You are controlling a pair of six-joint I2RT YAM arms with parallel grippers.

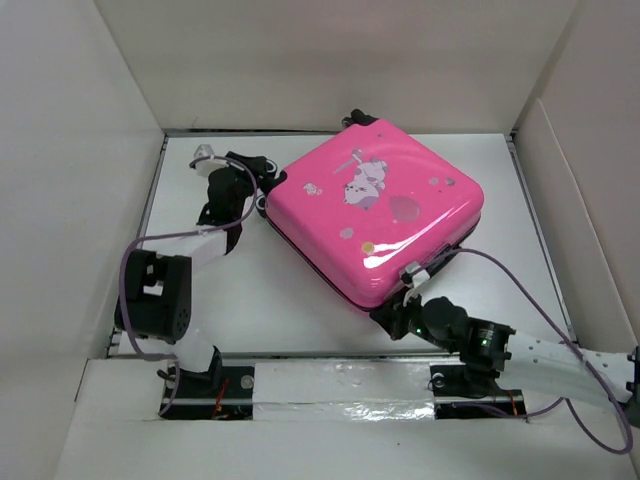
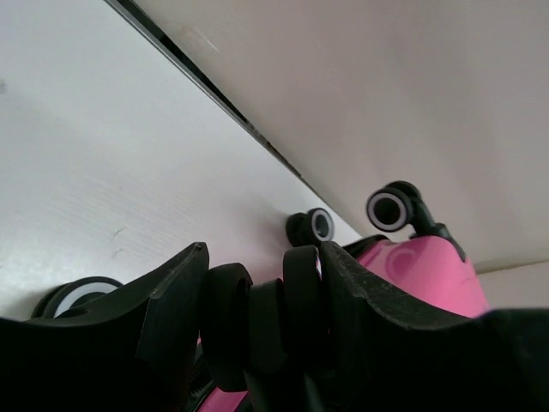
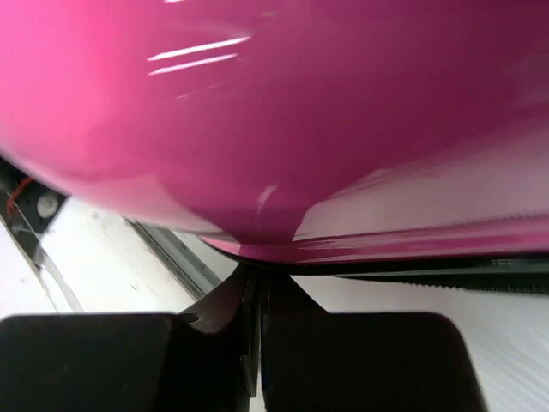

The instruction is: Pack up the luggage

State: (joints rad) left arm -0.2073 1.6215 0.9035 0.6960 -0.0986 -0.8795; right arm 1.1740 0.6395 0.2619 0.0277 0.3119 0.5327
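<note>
My left claw (image 2: pixel 263 275) is closed part-way around a black wheel (image 2: pixel 227 322) at one corner of the luggage (image 1: pixel 375 215), likely to steady it. My right claw (image 3: pixel 256 352) has its fingers pressed together beneath the zipper seam (image 3: pixel 446 273). I cannot tell whether they pinch anything. The luggage lies flat and closed, centre-right in the overhead view, on the white table (image 1: pixel 270 300).
</note>
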